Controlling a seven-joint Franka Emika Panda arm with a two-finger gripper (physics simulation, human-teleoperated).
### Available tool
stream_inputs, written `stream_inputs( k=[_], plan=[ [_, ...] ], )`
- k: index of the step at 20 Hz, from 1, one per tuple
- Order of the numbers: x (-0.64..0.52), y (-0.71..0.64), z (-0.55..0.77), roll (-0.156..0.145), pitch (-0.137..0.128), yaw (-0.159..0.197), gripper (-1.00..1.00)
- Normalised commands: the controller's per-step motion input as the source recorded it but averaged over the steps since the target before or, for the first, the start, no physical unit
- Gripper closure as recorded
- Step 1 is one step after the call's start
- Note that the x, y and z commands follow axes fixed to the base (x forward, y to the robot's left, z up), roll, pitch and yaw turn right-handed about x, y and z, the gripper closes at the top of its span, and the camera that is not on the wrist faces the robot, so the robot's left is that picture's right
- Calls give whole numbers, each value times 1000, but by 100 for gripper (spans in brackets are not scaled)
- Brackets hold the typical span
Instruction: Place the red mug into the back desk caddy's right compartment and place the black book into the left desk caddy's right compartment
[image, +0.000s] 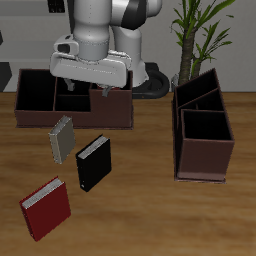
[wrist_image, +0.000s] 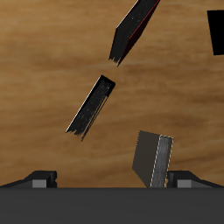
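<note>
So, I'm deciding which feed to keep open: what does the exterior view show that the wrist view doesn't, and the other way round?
Only the exterior view shows the two desk caddies, the back desk caddy and the left desk caddy, plus the plant and the arm itself. Only the wrist view shows the books' thin edges close up. Both show the black book, the grey-beige book, the red book and the wooden table.

Even, diffuse light fills both renders, bright without glare. In the exterior view the books throw only faint, soft shadows on the desk (image: 140, 200), while the caddy interiors stay dark. The exterior render is small and coarse, with soft edges. The wrist view is sharper, its wood grain evenly lit.
</note>
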Motion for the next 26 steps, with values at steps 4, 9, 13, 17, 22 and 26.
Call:
stream_inputs(
  k=[4,9,13,17,22,26],
  plan=[
    [433,-80,-120,-13,-6,-70,-100],
    [438,79,-304,-2,-3,-71,-100],
    [266,8,-277,26,-21,-51,-100],
    [156,-75,-285,18,-3,-55,-100],
    [-30,18,-242,38,-26,-54,-100],
    [60,-27,-423,3,45,-34,-100]
  ],
)
